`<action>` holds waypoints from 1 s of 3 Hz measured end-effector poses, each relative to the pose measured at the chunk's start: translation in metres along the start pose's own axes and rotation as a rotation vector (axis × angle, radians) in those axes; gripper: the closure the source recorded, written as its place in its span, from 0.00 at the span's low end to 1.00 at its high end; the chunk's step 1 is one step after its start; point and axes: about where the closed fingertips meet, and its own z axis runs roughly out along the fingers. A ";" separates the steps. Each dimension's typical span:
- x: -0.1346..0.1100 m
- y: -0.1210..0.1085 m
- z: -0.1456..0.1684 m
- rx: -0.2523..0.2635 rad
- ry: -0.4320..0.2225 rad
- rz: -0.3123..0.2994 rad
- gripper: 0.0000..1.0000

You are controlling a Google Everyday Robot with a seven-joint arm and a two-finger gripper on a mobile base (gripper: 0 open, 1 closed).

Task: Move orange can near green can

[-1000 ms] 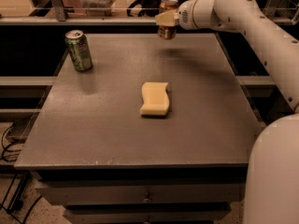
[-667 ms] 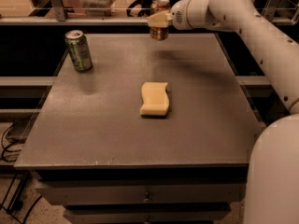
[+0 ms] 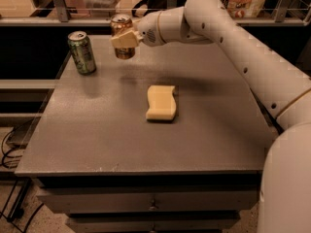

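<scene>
The green can (image 3: 81,52) stands upright at the far left of the grey table (image 3: 97,130). My gripper (image 3: 124,39) is shut on the orange can (image 3: 122,25), an orange-brown can with a silver top. It holds the can upright above the table's far edge, a short way to the right of the green can. The two cans are apart. The white arm reaches in from the right.
A pale yellow sponge (image 3: 161,102) lies near the table's middle. A shelf with railings and boxes runs behind the table. Drawers sit below the front edge. Cables lie on the floor at the left.
My gripper has carried the orange can leftward along the far edge, from right of centre to close beside the green can. The green can and sponge have not moved.
</scene>
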 end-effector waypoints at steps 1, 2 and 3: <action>0.002 0.045 0.027 -0.084 -0.040 -0.033 1.00; 0.008 0.070 0.044 -0.098 -0.062 -0.073 0.82; 0.016 0.075 0.055 -0.073 -0.054 -0.101 0.59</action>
